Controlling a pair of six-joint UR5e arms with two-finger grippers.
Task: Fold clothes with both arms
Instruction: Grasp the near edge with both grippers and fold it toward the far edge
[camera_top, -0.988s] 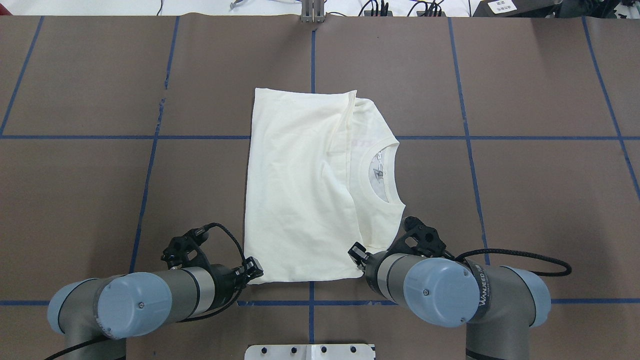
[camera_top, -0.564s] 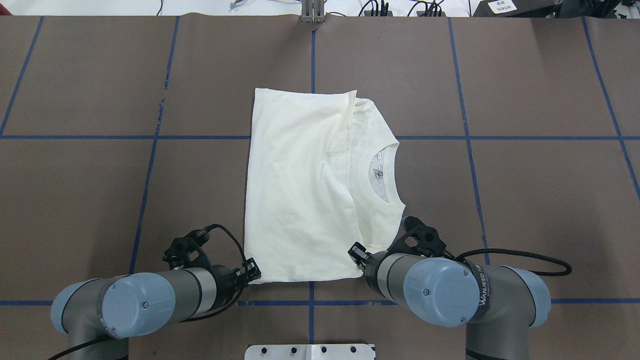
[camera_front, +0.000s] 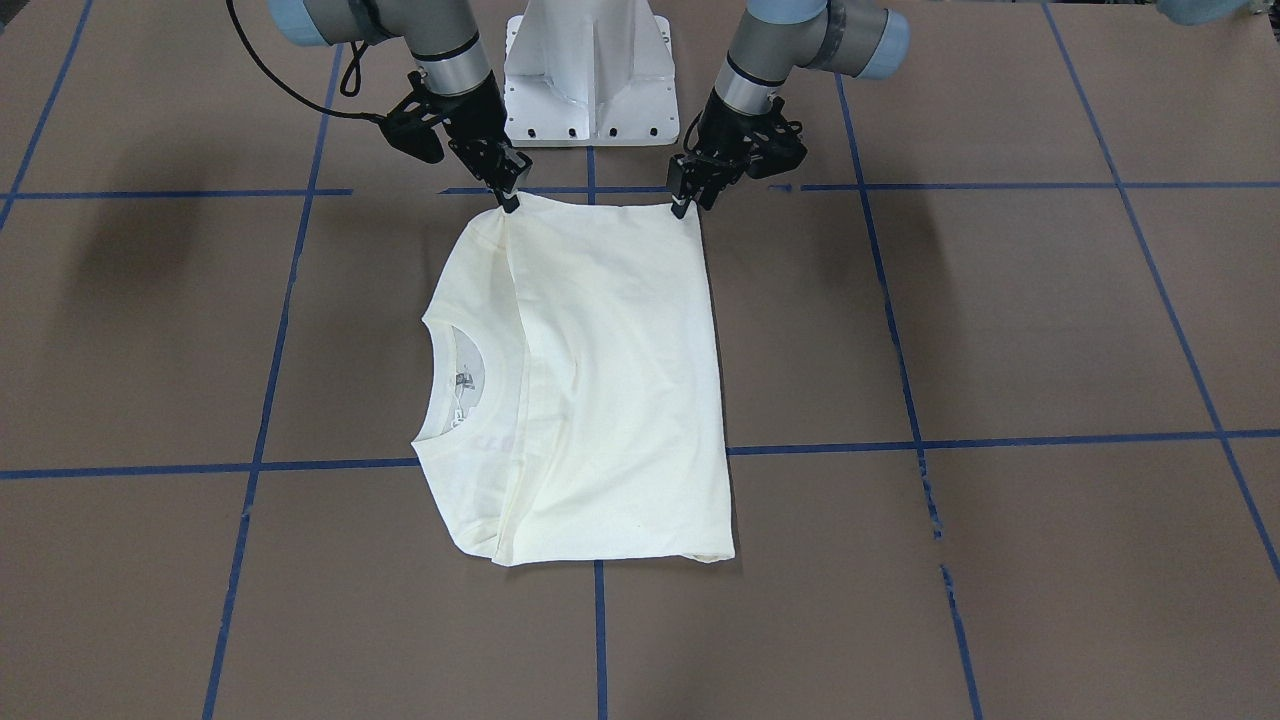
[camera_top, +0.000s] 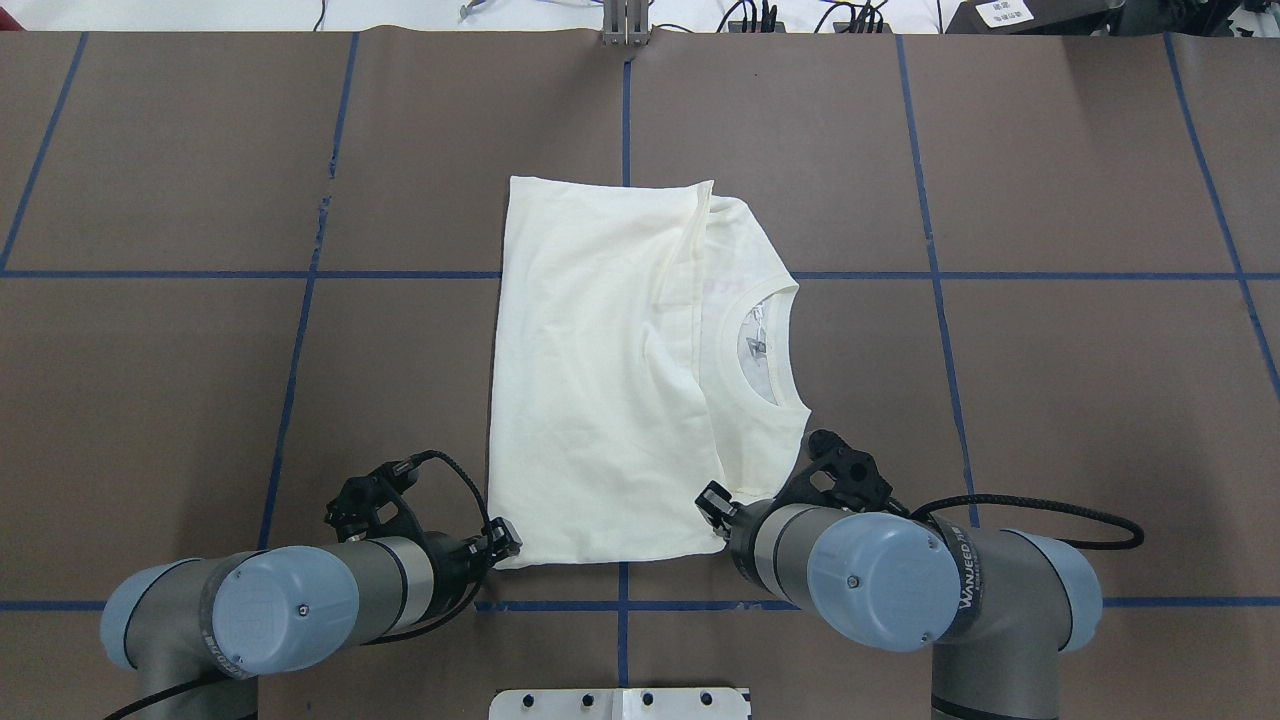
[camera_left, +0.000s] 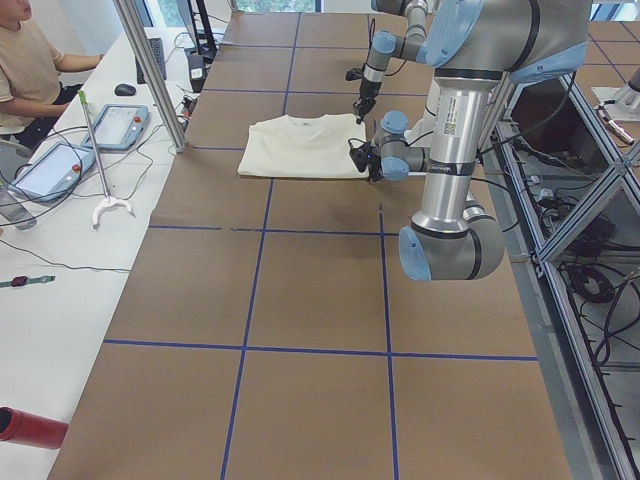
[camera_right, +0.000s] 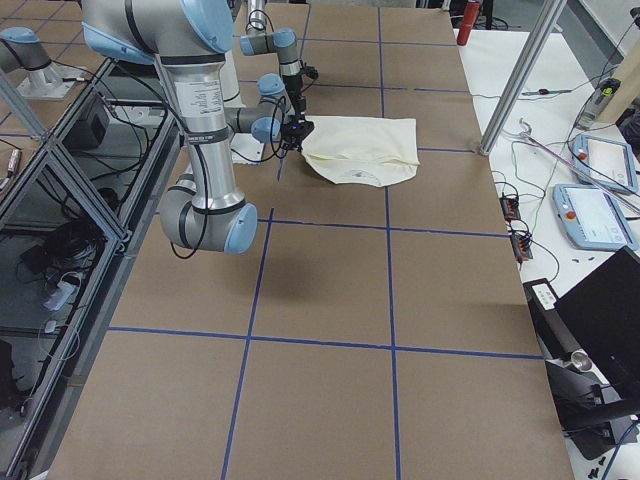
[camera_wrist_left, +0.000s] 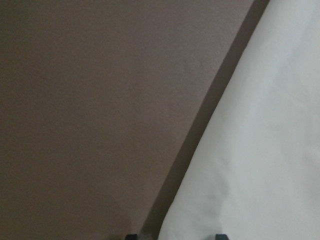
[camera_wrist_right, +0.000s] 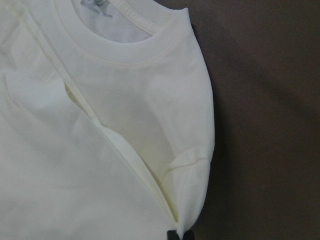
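Note your shirt (camera_top: 600, 380): cream, folded to a rough rectangle, lying flat, with the ribbed neck on the right pincer's side. Right pincer (camera_front: 510, 203) is pinched on the near corner, at the shoulder fold. Left pincer (camera_front: 683, 208) sits at the other near corner, fingertips apart, cloth edge between them. Left arm (camera_top: 300, 600) and right arm (camera_top: 880, 580), grey with light blue caps, both reach low.
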